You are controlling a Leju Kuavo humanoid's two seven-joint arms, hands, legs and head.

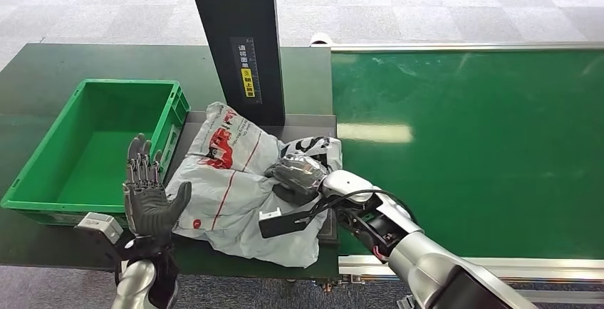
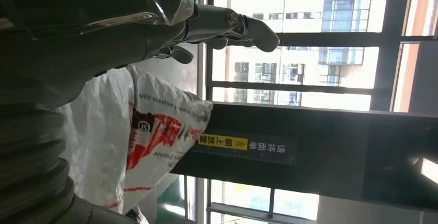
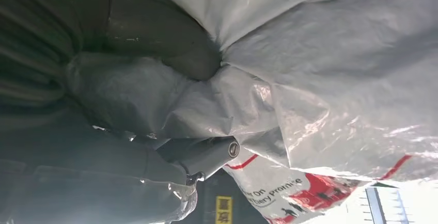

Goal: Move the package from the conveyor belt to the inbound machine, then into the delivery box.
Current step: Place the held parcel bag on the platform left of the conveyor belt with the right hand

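head view first: the package (image 1: 231, 181), a crumpled grey mailer bag with red print, lies on the dark platform of the inbound machine (image 1: 242, 38), right at the foot of its black scanner column, between the conveyor belt (image 1: 463, 145) and the delivery box (image 1: 92, 145). the right hand (image 1: 299, 174) is down on the bag's belt-side corner, fingers bunched into the plastic, so it reads as gripping the package there, likely to keep it steady under the scanner. the left hand (image 1: 146, 195) stands upright beside the bag's other edge, palm turned up toward the head camera, fingers spread, holding nothing. it sits between bag and box, which looks like a set-up to help carry the bag across into the box.

left wrist view: the left hand's fingers (image 2: 248, 28) stretch out free in the air, nothing between them. the package (image 2: 150, 126) sits just beside, with the machine's column and its yellow label (image 2: 223, 142) behind it.

right wrist view: very close now, the thumb (image 3: 155, 33) presses into a gathered fold of the package (image 3: 335, 79), with a finger (image 3: 206, 154) under the fold. that's a pinch on the film itself, a sensible hold for a soft bag with no firm edge.

my read: the machine stop is reached, the box leg is yet to do.
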